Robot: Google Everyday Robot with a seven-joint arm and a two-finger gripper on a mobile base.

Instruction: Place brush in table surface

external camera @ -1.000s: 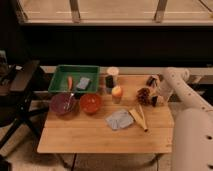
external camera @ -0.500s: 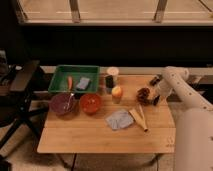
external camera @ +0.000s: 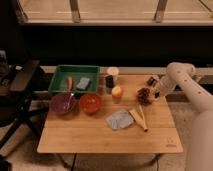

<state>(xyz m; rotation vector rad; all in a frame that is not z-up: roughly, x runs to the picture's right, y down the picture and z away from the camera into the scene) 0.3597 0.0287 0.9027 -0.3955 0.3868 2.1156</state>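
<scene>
My gripper [external camera: 155,93] sits low at the tabletop's [external camera: 90,135] right side, just beside the reddish-brown clump [external camera: 144,95]; can't tell whether it's apart or together.

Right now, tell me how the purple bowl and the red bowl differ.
The purple bowl is dull and dark; the red bowl is bright orange-red. The purple bowl sits nearer the table's left edge, the red bowl nearer the middle. Both are round, upright, before the green tray. The gripper hangs by the reddish-brown clump.

Smooth white rounded arm [external camera: 192,97] ends in a dark claw [external camera: 156,93] over the table surface [external camera: 100,135].
</scene>
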